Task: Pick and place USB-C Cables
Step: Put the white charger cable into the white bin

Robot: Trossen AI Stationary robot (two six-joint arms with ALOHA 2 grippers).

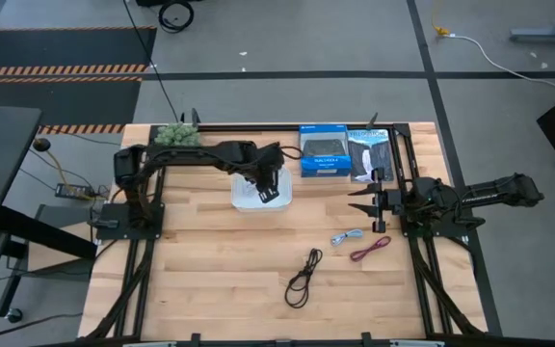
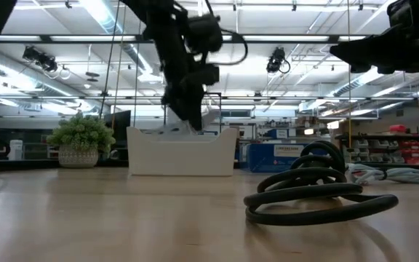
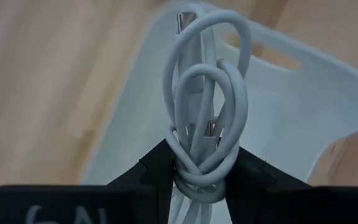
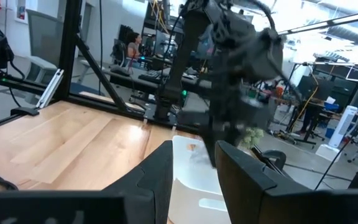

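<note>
My left gripper (image 1: 263, 189) hangs over the white bin (image 1: 244, 200) at the middle far part of the table, shut on the white USB-C cable (image 3: 204, 106). In the low view it (image 2: 184, 102) stands just above the bin (image 2: 180, 153). The black cable (image 1: 303, 278), the light blue-grey cable (image 1: 347, 237) and the dark red cable (image 1: 371, 249) lie flat on the wood toward the near right. My right gripper (image 1: 360, 204) waits open at the table's right, above the table, pointing left. My left gripper pinches the white cable's coiled bundle between its two fingers at the bundle's lower loops (image 3: 197, 177), coming from above and pointing down. Several strands pass between the fingers. The bundle is lifted clear and hangs over the bin (image 3: 291, 112).
A blue retail box (image 1: 323, 152) and a black one (image 1: 369, 154) lie at the far edge, right of the bin. A small potted plant (image 1: 176, 135) stands at the far left corner. Bare wood spreads across the near left of the table (image 1: 200, 280).
</note>
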